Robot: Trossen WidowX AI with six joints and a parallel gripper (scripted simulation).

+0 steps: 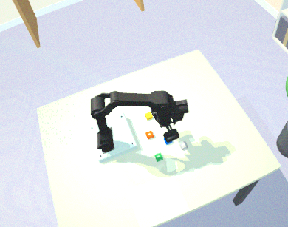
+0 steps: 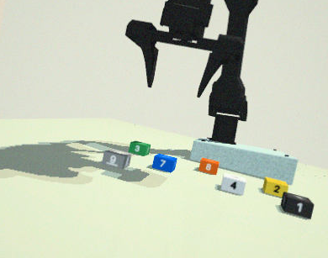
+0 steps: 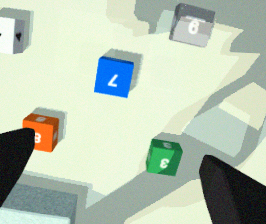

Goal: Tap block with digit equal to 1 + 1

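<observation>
The tool (image 2: 174, 91) hangs high in the air, spread wide with nothing in it. Under it on the worktop (image 2: 118, 226) sit the blue 7 block (image 2: 164, 163) and the green 3 block (image 2: 140, 148). The yellow 2 block (image 2: 275, 186) is far off to the side, between the white 4 block (image 2: 233, 184) and the black 1 block (image 2: 298, 205).

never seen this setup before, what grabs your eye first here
The black gripper stands out first, hanging open and empty high above the table. Below it a scatter of small numbered blocks catches the eye: the blue 7 and green 3 near the middle, and the yellow 2 off to the right by the arm's pale base, beside the black 1.
</observation>
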